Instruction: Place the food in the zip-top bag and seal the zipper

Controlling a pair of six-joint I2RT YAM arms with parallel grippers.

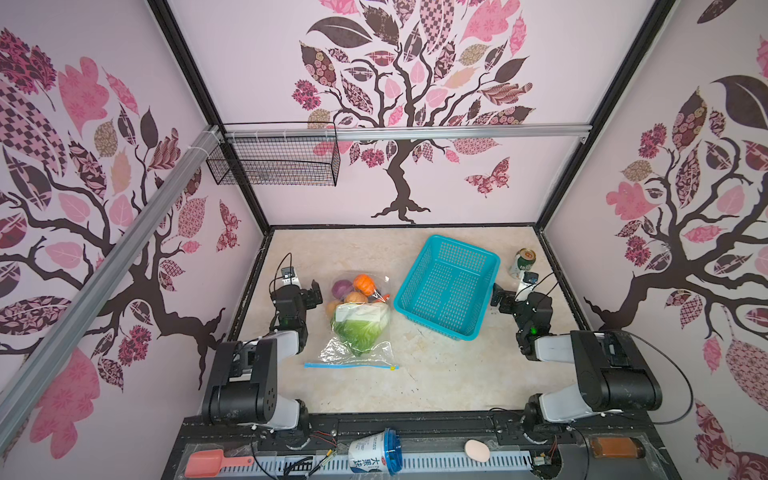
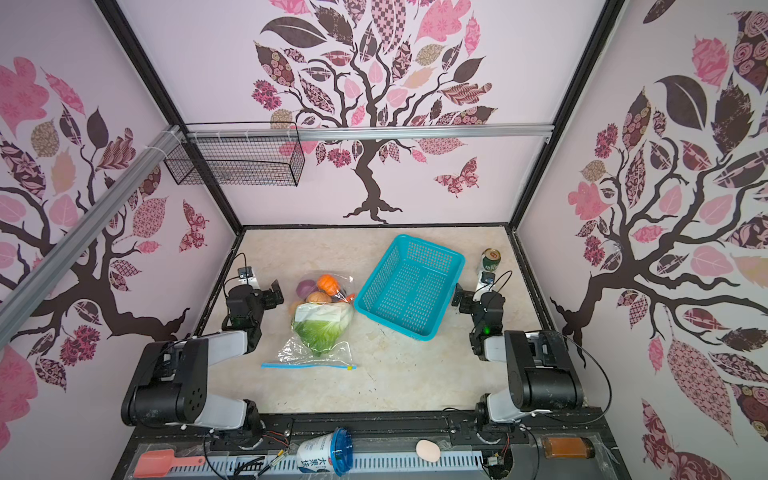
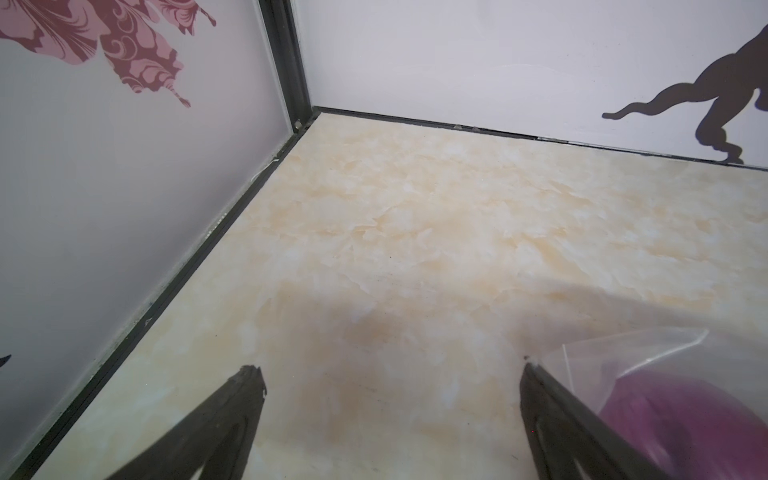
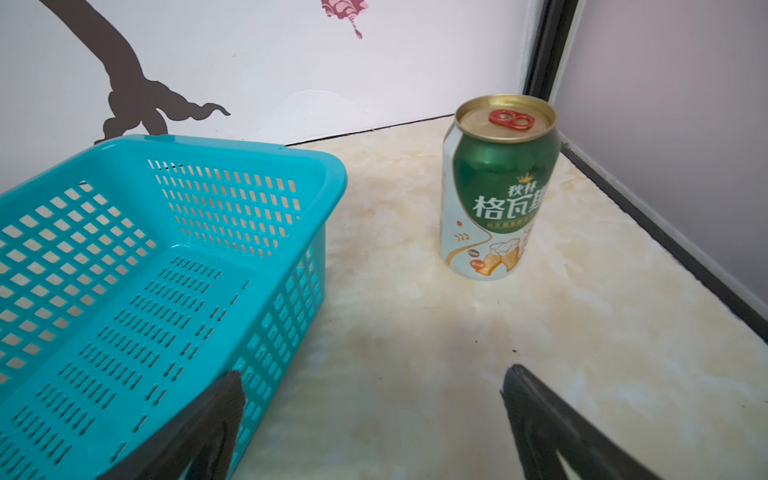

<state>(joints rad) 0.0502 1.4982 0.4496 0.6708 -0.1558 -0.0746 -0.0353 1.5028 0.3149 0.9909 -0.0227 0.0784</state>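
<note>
Left wrist view: left gripper gapes wide on nothing, one jaw just beside the zip-top bag; right wrist view: right gripper, equally wide and empty, sits beside the teal basket.
Between the arms, the bag lies flat with the food inside: thin, crinkly, slippery film, probably floppy under the bulky cabbage, so the stiffer blue zipper by its yellow slider looks the safest hold.

Toy vegetables fill a clear bag lying on the table, blue zipper straight, yellow slider at its end.
</note>
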